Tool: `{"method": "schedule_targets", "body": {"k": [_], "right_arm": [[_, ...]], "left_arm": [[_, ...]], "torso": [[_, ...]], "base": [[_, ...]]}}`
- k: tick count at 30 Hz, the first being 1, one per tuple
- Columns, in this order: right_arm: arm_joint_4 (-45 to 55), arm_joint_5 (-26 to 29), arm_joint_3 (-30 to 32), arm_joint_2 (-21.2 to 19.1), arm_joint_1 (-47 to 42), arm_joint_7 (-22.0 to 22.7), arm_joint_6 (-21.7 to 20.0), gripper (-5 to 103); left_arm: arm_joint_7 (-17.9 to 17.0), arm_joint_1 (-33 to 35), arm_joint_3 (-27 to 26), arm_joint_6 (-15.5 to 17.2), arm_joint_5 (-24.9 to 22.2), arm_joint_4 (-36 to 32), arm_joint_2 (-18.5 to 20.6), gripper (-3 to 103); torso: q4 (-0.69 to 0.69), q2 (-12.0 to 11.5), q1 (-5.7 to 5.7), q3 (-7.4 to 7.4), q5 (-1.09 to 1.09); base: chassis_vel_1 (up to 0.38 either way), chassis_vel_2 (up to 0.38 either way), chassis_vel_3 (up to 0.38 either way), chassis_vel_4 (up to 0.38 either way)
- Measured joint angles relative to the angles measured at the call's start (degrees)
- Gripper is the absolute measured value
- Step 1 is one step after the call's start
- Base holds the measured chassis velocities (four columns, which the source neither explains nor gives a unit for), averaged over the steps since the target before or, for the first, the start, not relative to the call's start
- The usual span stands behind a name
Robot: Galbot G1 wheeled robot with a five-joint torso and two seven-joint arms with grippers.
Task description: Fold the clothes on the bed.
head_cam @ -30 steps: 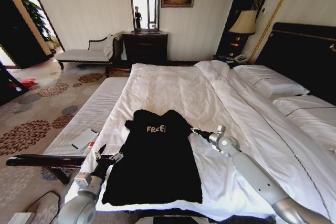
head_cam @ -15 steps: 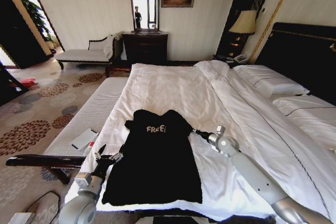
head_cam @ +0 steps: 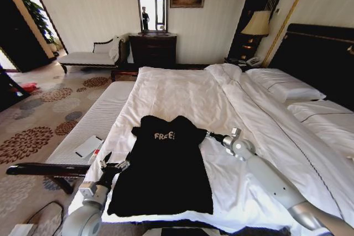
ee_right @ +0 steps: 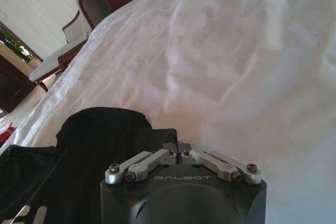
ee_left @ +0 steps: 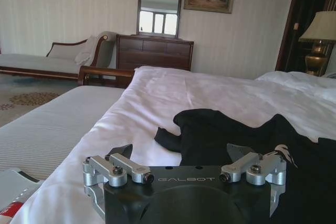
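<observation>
The black T-shirt [head_cam: 163, 169] lies flat on the white duvet of the bed [head_cam: 182, 95], chest upward, collar toward the dresser and hem at the near side edge. White lettering on the chest reads "FREE!"; it is legible in the head view.

The right gripper [head_cam: 209, 133] sits at the T-shirt's sleeve on the side nearer the pillows, low over the duvet. In the right wrist view its fingers [ee_right: 181, 148] are pressed together at the edge of the black fabric; whether cloth is caught between them cannot be determined. The housing below them bears the word "GALBOT".

The left gripper [head_cam: 114, 162] is beside the T-shirt's opposite long edge, over the bed's foot edge. In the left wrist view its fingers [ee_left: 122, 151] are spread wide apart, with nothing between them, and the same "GALBOT" marking is readable on its housing.

A white card-like object [head_cam: 89, 146] lies on the pale striped bench beside the bed; no writing on it is legible.
</observation>
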Motion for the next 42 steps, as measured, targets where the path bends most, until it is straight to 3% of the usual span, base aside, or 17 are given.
{"method": "schedule_targets", "body": {"k": [10,22,42], "right_arm": [[-2.4,-0.71,-0.8,-1.27,2.5,-0.58,0.36,0],[-0.93,-0.44,3.98,-5.2,-1.75,-0.79,0.63,0],[-0.92,-3.77,1.66,-3.37,-1.58,-1.97,2.32,0]], "left_arm": [[0.19,0.7,-0.22,-0.46,0.37,-0.47,-0.3,100],[0.19,0.59,0.63,-0.69,1.06,-0.79,-0.56,100],[0.68,3.11,-0.62,-2.04,1.62,-1.81,-1.08,100]], "torso": [[0.01,0.0,0.0,0.0,0.0],[-0.01,0.0,0.0,0.0,0.0],[0.0,0.0,0.0,0.0,-0.01]], "base": [[0.0,0.0,0.0,0.0],[0.0,0.0,0.0,0.0],[0.0,0.0,0.0,0.0]]}}
